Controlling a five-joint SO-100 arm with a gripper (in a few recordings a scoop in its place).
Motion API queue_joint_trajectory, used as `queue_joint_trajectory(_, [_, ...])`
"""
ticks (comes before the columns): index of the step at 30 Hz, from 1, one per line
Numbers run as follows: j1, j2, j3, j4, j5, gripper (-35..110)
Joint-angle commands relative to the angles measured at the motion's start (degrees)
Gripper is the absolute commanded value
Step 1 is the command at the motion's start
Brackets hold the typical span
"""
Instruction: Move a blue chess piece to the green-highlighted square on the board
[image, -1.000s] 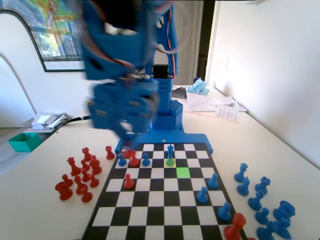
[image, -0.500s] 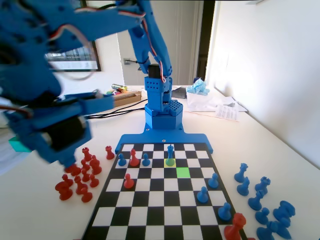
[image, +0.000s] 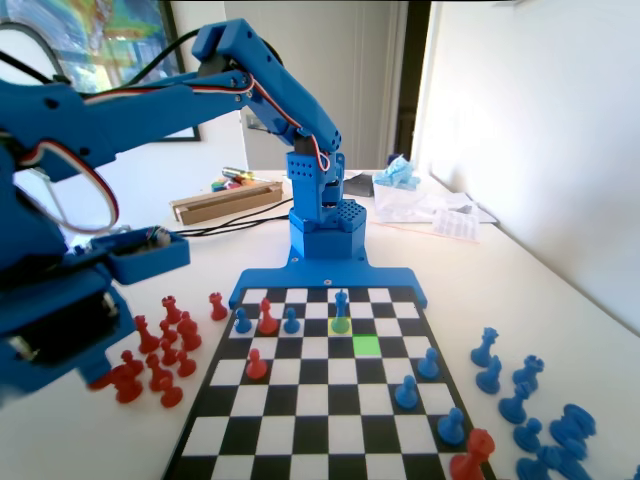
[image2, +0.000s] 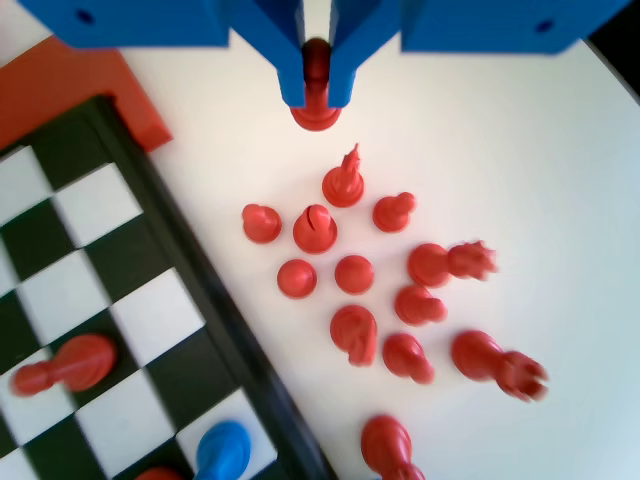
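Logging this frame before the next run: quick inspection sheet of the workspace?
Surface: white table, board on it.
Job's things: blue piece upright on the paler square; green square bare.
Clutter: red pieces off-board, blue ones on the other side; papers, box.
Tool: tool shut on a red piece above the red group.
Cables: black cables behind the base.
Surroundings: white walls, framed picture.

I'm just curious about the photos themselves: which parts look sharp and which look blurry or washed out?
Fixed view: the board and the blue chess piece are sharp; the near part of the arm at the left is soft, and the framed picture is bright. Wrist view: the gripper, shut on a red piece, is slightly soft, and the red pieces on the table are smeared at the right.
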Motion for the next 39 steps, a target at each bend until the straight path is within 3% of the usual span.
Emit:
queue_joint_trajectory(1, [-0.35,2.20,0.09,-1.49,-0.35,1])
queue_joint_trajectory(39, [-2.11,1.76,9.32,-6.06,-0.97,3])
